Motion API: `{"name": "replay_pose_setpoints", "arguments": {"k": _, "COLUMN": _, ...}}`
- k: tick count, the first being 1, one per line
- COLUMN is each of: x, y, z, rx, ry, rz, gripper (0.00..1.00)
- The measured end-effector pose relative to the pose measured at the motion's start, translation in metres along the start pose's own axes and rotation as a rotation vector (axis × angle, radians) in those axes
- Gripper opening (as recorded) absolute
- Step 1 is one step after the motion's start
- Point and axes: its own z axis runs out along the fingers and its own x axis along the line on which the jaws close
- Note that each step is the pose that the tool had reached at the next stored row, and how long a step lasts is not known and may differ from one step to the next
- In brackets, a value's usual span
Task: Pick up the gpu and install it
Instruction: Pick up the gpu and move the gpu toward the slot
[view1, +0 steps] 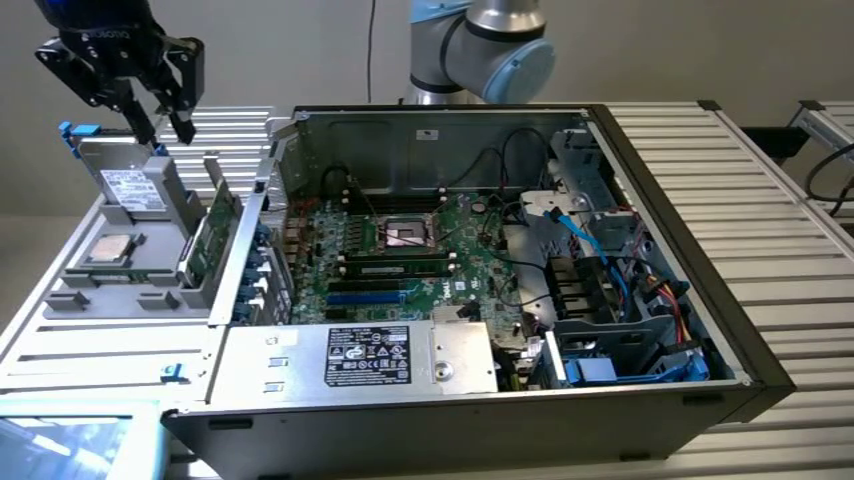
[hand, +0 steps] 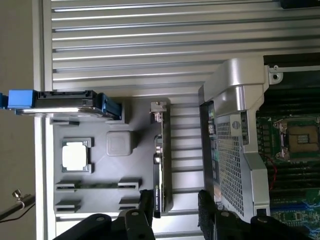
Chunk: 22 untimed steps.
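Gripper (view1: 162, 130) open-fingered and empty above the edge-standing gpu (hand: 161, 150): descend off-centre and you could tip it or clip the case (hand: 235, 95).

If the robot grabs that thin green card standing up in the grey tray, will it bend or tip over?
The card looks like a circuit board, so it probably stays stiff. It stands on its thin edge in the tray, so a sideways push might tip it.
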Motion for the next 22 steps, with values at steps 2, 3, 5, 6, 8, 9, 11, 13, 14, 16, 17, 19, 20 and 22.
{"name": "replay_pose_setpoints", "arguments": {"k": 2, "x": 0.005, "y": -0.0005, "z": 0.0032, "rx": 0.0000, "ry": 0.0000, "rz": 0.000, "gripper": 0.50}}
{"name": "replay_pose_setpoints", "arguments": {"k": 3, "x": 0.005, "y": -0.0006, "z": 0.0046, "rx": 0.0000, "ry": 0.0008, "rz": 0.000, "gripper": 0.50}}
{"name": "replay_pose_setpoints", "arguments": {"k": 5, "x": 0.006, "y": -0.0014, "z": 0.0081, "rx": 0.0003, "ry": 0.0024, "rz": 0.000, "gripper": 0.50}}
{"name": "replay_pose_setpoints", "arguments": {"k": 6, "x": 0.006, "y": -0.0016, "z": 0.0099, "rx": 0.0003, "ry": 0.0024, "rz": 0.000, "gripper": 0.50}}
{"name": "replay_pose_setpoints", "arguments": {"k": 8, "x": 0.006, "y": -0.0026, "z": 0.0134, "rx": 0.0003, "ry": 0.0025, "rz": 0.000, "gripper": 0.50}}
{"name": "replay_pose_setpoints", "arguments": {"k": 9, "x": 0.006, "y": -0.0047, "z": 0.0150, "rx": -0.0003, "ry": 0.0028, "rz": 0.000, "gripper": 0.50}}
{"name": "replay_pose_setpoints", "arguments": {"k": 11, "x": 0.005, "y": -0.0105, "z": 0.0184, "rx": -0.0025, "ry": 0.0027, "rz": 0.000, "gripper": 0.50}}
{"name": "replay_pose_setpoints", "arguments": {"k": 13, "x": 0.005, "y": -0.0164, "z": 0.0217, "rx": -0.0043, "ry": 0.0028, "rz": 0.000, "gripper": 0.50}}
{"name": "replay_pose_setpoints", "arguments": {"k": 14, "x": 0.005, "y": -0.0181, "z": 0.0235, "rx": -0.0045, "ry": 0.0026, "rz": 0.000, "gripper": 0.50}}
{"name": "replay_pose_setpoints", "arguments": {"k": 16, "x": 0.006, "y": -0.0186, "z": 0.0269, "rx": -0.0044, "ry": 0.0029, "rz": 0.000, "gripper": 0.50}}
{"name": "replay_pose_setpoints", "arguments": {"k": 17, "x": 0.006, "y": -0.0188, "z": 0.0288, "rx": -0.0044, "ry": 0.0028, "rz": 0.000, "gripper": 0.50}}
{"name": "replay_pose_setpoints", "arguments": {"k": 19, "x": 0.006, "y": -0.0190, "z": 0.0325, "rx": -0.0044, "ry": 0.0029, "rz": 0.000, "gripper": 0.50}}
{"name": "replay_pose_setpoints", "arguments": {"k": 20, "x": 0.006, "y": -0.0191, "z": 0.0343, "rx": -0.0044, "ry": 0.0029, "rz": 0.000, "gripper": 0.50}}
{"name": "replay_pose_setpoints", "arguments": {"k": 22, "x": 0.006, "y": -0.0194, "z": 0.0380, "rx": -0.0044, "ry": 0.0027, "rz": 0.000, "gripper": 0.50}}
